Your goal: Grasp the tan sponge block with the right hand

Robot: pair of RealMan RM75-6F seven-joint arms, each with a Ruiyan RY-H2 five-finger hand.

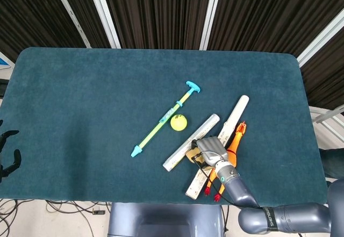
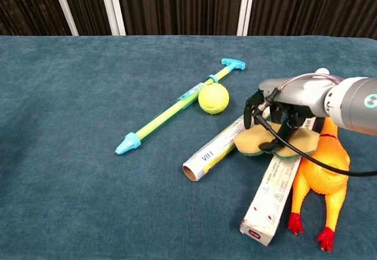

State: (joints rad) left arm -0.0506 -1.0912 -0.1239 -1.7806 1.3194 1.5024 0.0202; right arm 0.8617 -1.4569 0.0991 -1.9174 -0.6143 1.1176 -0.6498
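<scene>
Looking from the head camera, the right hand (image 1: pixel 213 149) covers the tan sponge block (image 1: pixel 192 155), which sits across a paper roll (image 1: pixel 191 150) and a long white box (image 1: pixel 226 138) beside a rubber chicken (image 1: pixel 237 137). The left hand (image 1: pixel 7 153) hangs off the table edge, fingers spread, holding nothing.

Chest camera: right-hand fingers (image 2: pixel 254 103) curl around the squashed sponge block (image 2: pixel 250 140), gripping it. Tennis ball (image 2: pixel 213 98) and toy pump (image 2: pixel 177 108) lie nearby.

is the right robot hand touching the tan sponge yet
Touching. In the chest view the right robot hand has its fingers curled down over the tan sponge block, whose top bulges under them.
</scene>
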